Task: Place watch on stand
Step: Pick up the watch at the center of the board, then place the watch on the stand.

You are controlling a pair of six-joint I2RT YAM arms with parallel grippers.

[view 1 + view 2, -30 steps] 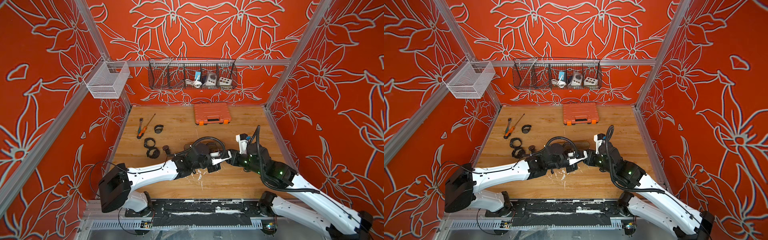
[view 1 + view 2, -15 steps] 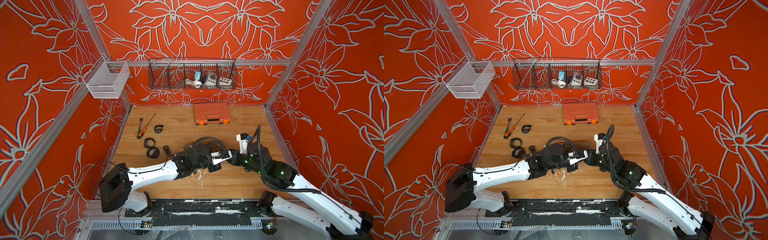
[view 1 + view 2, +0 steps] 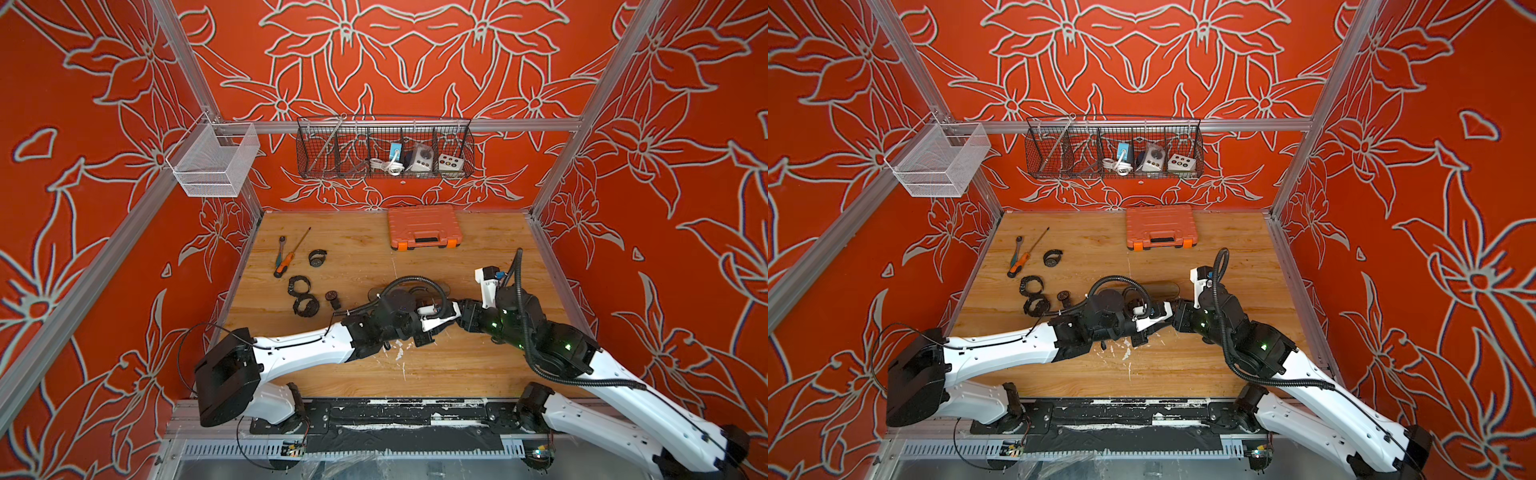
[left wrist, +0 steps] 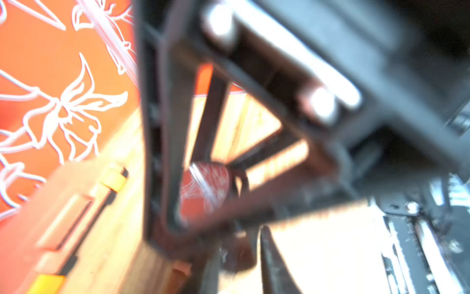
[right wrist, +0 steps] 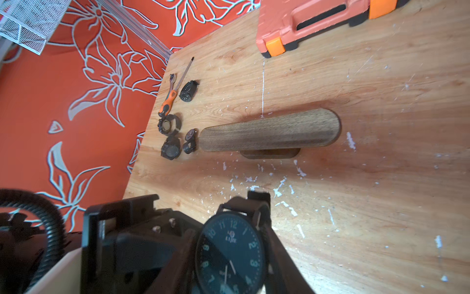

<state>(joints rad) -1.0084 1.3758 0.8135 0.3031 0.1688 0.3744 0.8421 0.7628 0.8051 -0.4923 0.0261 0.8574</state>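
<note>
Meeting mid-table, both arms' wrists sat close together over the wooden tabletop [image 3: 478,365]. R gripper [image 5: 230,257] clenched on the watch [image 5: 230,254], dark dial w/ teal numerals, face toward the wrist cam, strap looped behind. L gripper [image 3: 1152,318] was right beside the watch; it was opening, releasing the watch. Watch held above the table, near but not on the stand [image 5: 269,133]. Stand bare, dark-brown wooden bar on small base, lying between arms and orange tool case [image 3: 424,227]. Four other watches [image 5: 170,149] plus screwdriver [image 5: 169,100] and small wrench sat near the table's L edge.
</note>
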